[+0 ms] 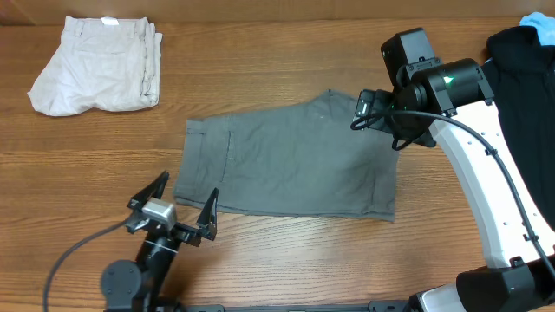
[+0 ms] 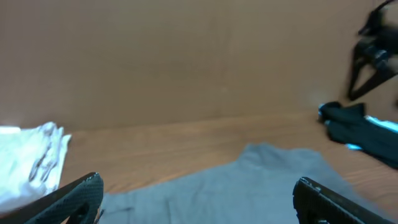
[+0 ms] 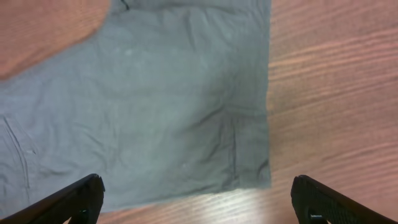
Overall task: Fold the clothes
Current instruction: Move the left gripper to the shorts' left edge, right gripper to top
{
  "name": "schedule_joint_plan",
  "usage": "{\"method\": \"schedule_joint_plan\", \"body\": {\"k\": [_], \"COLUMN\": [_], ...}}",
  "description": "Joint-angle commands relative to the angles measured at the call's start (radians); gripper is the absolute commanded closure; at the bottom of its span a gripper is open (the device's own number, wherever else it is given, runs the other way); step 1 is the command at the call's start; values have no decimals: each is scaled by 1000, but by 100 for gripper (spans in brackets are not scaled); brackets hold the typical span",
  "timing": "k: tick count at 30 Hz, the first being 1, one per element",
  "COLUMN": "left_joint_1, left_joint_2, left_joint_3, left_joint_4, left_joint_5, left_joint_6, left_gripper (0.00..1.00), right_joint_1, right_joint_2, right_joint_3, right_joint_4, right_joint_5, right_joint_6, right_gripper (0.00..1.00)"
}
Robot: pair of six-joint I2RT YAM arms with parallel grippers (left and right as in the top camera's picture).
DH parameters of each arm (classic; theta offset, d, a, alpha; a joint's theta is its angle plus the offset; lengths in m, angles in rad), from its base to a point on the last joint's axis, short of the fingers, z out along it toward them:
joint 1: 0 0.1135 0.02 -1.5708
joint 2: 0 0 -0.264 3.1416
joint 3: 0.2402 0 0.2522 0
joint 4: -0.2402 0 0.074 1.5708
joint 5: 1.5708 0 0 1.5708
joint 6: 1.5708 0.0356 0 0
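The grey shorts [image 1: 286, 160] lie flat on the wooden table, folded in half, waistband end to the left. They also show in the left wrist view [image 2: 249, 186] and the right wrist view [image 3: 155, 106]. My left gripper [image 1: 186, 192] is open and empty at the shorts' near left corner, its fingers [image 2: 199, 199] spread well above the cloth edge. My right gripper [image 1: 377, 121] is open and empty, hovering over the shorts' far right corner; its fingers [image 3: 199, 199] frame the hem and bare table.
Folded cream-beige shorts [image 1: 100, 65] lie at the far left, also in the left wrist view [image 2: 25, 162]. A black shirt [image 1: 525, 78] lies at the far right with a blue item [image 1: 542, 26] behind it.
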Motion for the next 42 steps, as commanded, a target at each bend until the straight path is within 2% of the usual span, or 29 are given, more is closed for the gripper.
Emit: {"method": "schedule_joint_plan", "body": {"k": [1, 4, 7, 10, 12, 14, 16, 19, 20, 22, 24, 28, 29, 30, 31, 33, 37, 40, 42], "left_joint_1": [4, 4, 3, -8, -27, -49, -55, -55, -55, -55, -56, -59, -62, -68, -76, -98, -134, -135, -126], "left_joint_2": [192, 448, 707, 922, 1047, 1134, 1217, 1268, 1302, 1329, 1353, 1406, 1422, 1436, 1452, 1490, 1577, 1643, 1688], "left_joint_3": [185, 364, 603, 869, 1043, 1166, 1258, 1264, 1264, 1264, 1264, 1264, 1264, 1264, 1264, 1264, 1264, 1264, 1264], "left_joint_4": [-57, -154, -336, -603, -776, -879, -917, -916, -919, -921, -906, -910, -911, -913, -914, -915, -918, -943, -966], "left_joint_5": [119, 247, 346, 301, 187, 113, 105, 137, 171, 168, 165, 60, -8, -74, -132, -206, -243, -337, -400], "left_joint_6": [38, 72, 102, 132, 151, 151, 145, 117, 61, 29, 31, -18, -54, -93, -125, -150, -150, -211, -243], "left_gripper": [0, 0, 0, 0, 0, 0, 0, 0, 0, 0, 7, 85, 96, 96, 96, 96, 96, 96, 96], "right_joint_1": [-2, -2, -2, -2, -2, -2, -2, -2, -2, -2, -2, -2, -2, -2, -2, -2, -8, -24, -41], "right_joint_2": [-8, -8, -8, -8, -8, -8, -8, -8, -8, -8, -8, -7, -7, -7, -7, -4, 4, 16, 30], "right_joint_3": [-2, -2, -2, -2, -3, -2, -3, -3, -3, -3, -3, -5, -10, -17, -28, -52, -120, -175, -218], "right_joint_4": [26, 45, 48, 50, 50, 50, 58, 72, 76, 76, 77, 84, 87, 89, 90, 96, 133, 161, 186], "right_joint_5": [24, 25, 26, 26, 40, 55, 59, 59, 59, 59, 60, 59, 58, 55, 50, 43, 39, 23, -11], "right_joint_6": [-1, -2, -2, -2, -2, -2, -2, -2, -2, -2, -2, -2, -2, 3, 11, 10, 22, 59, 62], "right_gripper": [0, 0, 0, 0, 0, 0, 0, 0, 0, 0, 0, 0, 0, 0, 6, 26, 72, 89, 92]}}
